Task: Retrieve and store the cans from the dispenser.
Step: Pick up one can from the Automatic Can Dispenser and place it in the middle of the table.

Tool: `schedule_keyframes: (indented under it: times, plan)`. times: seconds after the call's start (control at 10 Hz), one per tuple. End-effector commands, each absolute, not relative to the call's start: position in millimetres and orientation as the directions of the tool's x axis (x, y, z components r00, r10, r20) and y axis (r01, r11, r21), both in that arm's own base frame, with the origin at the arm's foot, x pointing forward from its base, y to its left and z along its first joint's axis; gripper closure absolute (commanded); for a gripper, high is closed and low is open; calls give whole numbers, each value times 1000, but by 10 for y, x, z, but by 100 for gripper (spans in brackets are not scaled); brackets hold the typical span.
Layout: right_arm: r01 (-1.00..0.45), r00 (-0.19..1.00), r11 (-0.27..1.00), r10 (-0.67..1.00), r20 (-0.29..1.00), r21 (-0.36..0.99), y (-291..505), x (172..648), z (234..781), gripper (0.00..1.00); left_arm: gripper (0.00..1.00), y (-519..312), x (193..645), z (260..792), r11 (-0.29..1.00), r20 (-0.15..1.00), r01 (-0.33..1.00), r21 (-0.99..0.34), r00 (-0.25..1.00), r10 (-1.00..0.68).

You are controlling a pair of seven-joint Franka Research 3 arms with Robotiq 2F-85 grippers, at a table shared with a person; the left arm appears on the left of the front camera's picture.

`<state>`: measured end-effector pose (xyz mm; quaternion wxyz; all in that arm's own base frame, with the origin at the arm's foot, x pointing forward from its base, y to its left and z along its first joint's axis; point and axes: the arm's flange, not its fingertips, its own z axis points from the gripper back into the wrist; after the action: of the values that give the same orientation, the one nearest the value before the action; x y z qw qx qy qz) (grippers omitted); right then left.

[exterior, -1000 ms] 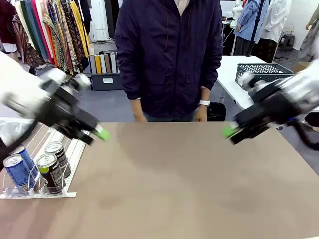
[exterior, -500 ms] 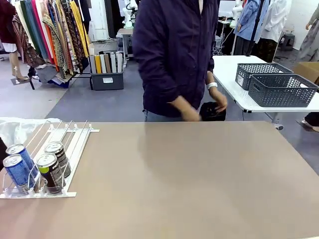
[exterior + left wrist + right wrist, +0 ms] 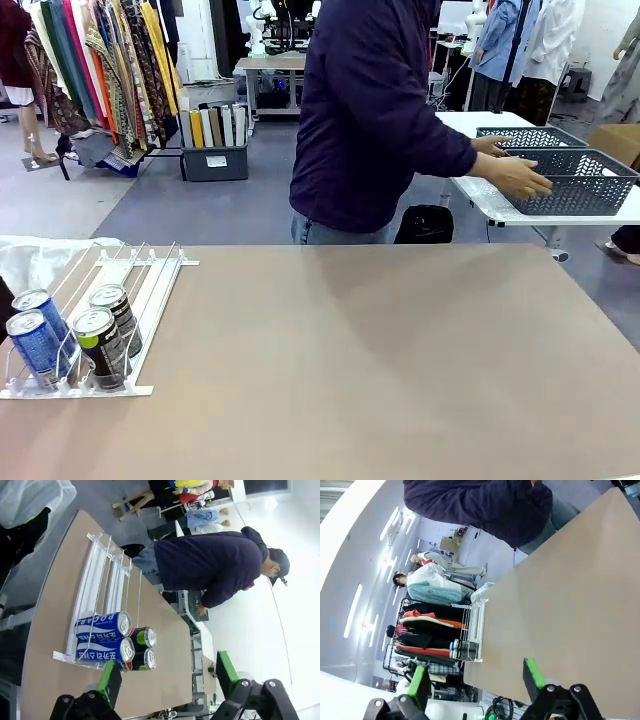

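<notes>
Left gripper (image 3: 166, 675) is hanging wide open with nothing between its green pads, and the right gripper (image 3: 475, 677) is doing the same above the bare brown table (image 3: 380, 350). Neither one is touching or carrying anything.

All four cans are sitting upright in the dispenser (image 3: 150, 275), the white wire rack lying at the robot's left edge of the table. They are crowding its near end: two blue cans (image 3: 35, 345) in the outer lane and two black cans (image 3: 100, 345) with green markings beside them, one behind the other in each lane. The left wrist view is looking across at this cluster, which is lying ahead of the fingers and well apart from them.

Across the table the person (image 3: 370, 120) is leaning toward a white side table (image 3: 465, 135) and placing a hand (image 3: 520, 175) on a grey basket (image 3: 580, 190).

Judging by this, the task is only starting: no can is out of the rack, and the person seems to be fetching the basket that may be serving as the storage place. The retrieval step is not yet under way.

The next move is probably falling to the left arm, being nearer the rack. It is calling for the open jaws to come down around a front can, one pad on either side of its body, closing without knocking its neighbour, then lifting it clear of the low front rail before carrying it off
</notes>
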<state>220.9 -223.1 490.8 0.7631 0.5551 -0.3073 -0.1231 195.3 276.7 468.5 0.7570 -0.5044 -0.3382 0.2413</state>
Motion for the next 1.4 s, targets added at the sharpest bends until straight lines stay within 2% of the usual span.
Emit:
schedule_keyframes:
  times: [0.0,0.4,0.5,0.7,1.0,1.3]
  plan:
    - [-172,790,337,-514,334,926,-2236,2106,4926,0,0,2715,1892,4790,383,288,4,-924,667,687]
    - [-172,790,337,-514,334,926,-2236,2106,4926,0,0,2703,1897,4771,382,269,-23,-924,673,689]
    - [-172,790,337,-514,334,926,-2236,2106,4926,0,0,2602,1954,5044,503,330,-41,-863,708,625]
    - [-172,790,337,-514,334,926,-2236,2106,4926,0,0,2087,2343,5455,669,387,30,-742,835,392]
    - [-172,790,337,-514,334,926,-2236,2106,4926,0,0,1029,3051,5603,859,332,157,-488,943,16]
    - [-172,790,337,-514,334,926,-2236,2106,4926,0,0,437,3352,5444,944,258,156,-292,963,-80]
